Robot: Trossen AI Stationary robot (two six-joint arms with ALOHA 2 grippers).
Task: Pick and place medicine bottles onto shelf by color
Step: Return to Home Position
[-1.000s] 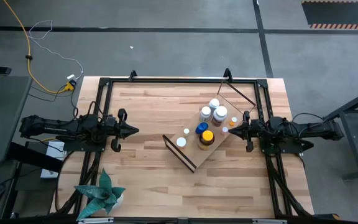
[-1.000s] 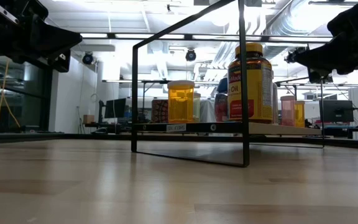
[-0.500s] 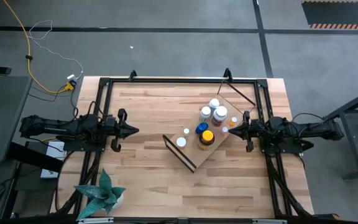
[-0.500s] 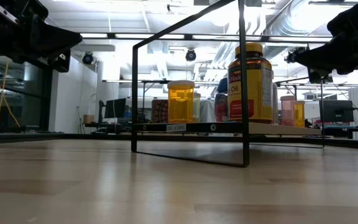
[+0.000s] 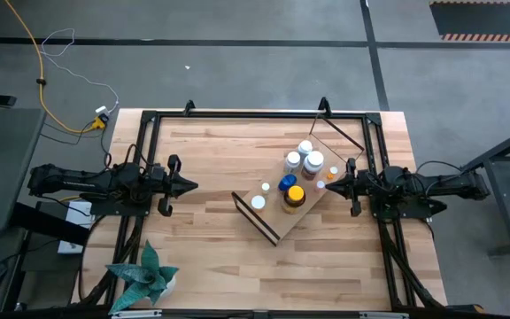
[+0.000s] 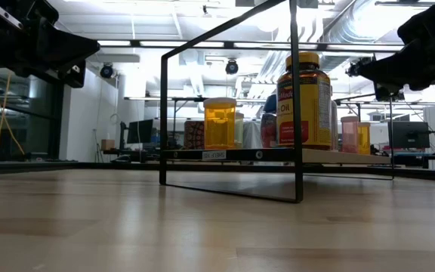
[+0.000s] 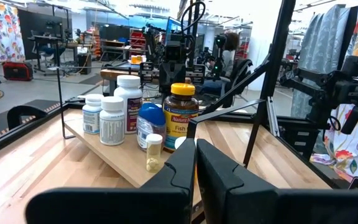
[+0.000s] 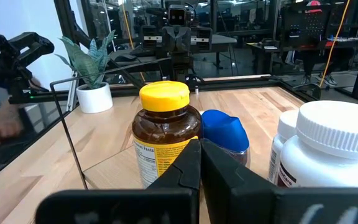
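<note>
The shelf (image 5: pixel 274 218), a light wooden board with a dark edge strip and a black wire frame, stands right of the table's middle. On it stand white bottles (image 5: pixel 305 159), a blue bottle (image 5: pixel 287 182), an amber bottle with a yellow cap (image 5: pixel 295 195) and small orange ones (image 5: pixel 331 173). My left gripper (image 5: pixel 193 185) is shut and empty, left of the shelf and pointing at it. My right gripper (image 5: pixel 330 184) is shut and empty at the shelf's right end, just short of the amber bottle (image 8: pixel 166 143) and the blue bottle (image 8: pixel 225 134).
A potted plant (image 5: pixel 144 275) stands at the table's near left corner. A black frame (image 5: pixel 255 115) runs round the tabletop. Bare wood lies between my left gripper and the shelf. Behind the table the room holds desks and equipment.
</note>
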